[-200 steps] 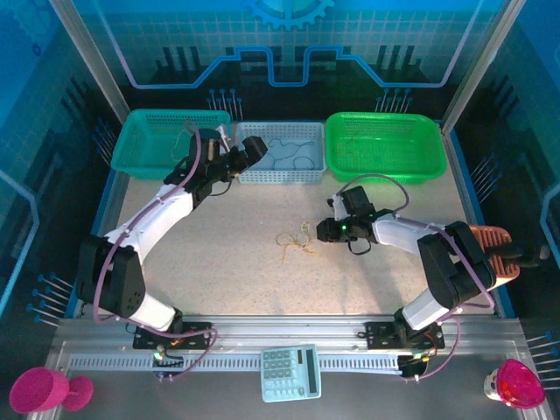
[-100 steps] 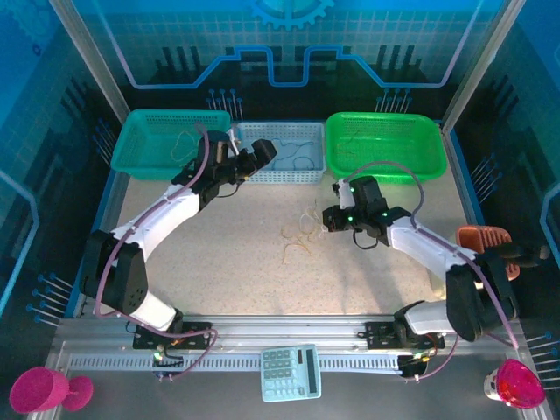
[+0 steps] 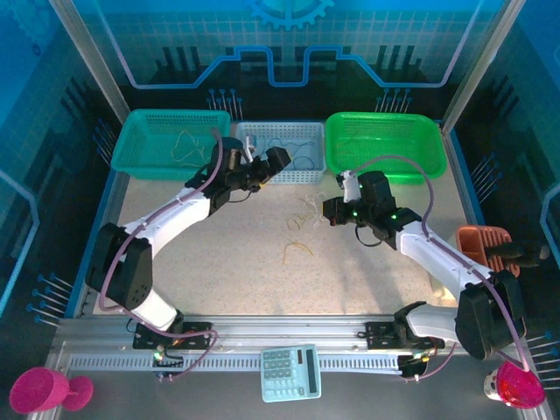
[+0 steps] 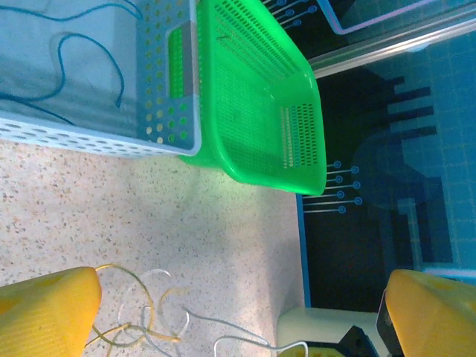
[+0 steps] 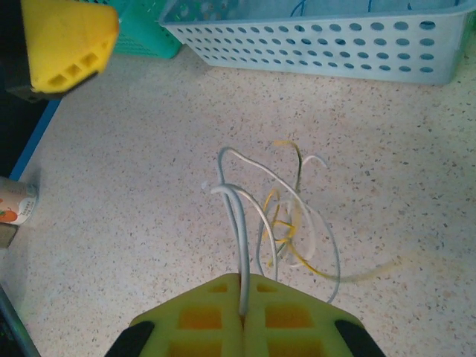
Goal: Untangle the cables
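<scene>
From my seat, the right pincer is closed, and its wrist camera shows the two yellow fingertips pressed together on a white wire that rises out of the seam between them. That wire belongs to the cables, a small curly clump of white and yellow strands at the middle of the counter, just left of the right pincer and in front of the pale blue basket. I cannot tell whether the clump rests on the counter or hangs a little above it. One yellow strand lies on the speckled surface nearer to me, apart from the rest. The left pincer stands with its jaws spread wide and nothing between them, right by the near wall of the pale blue basket; its own camera looks down on the same clump near its left finger. A thin blue wire lies inside the pale blue basket, the green basket sits to its right, and the teal basket to its left holds a cream wire.
</scene>
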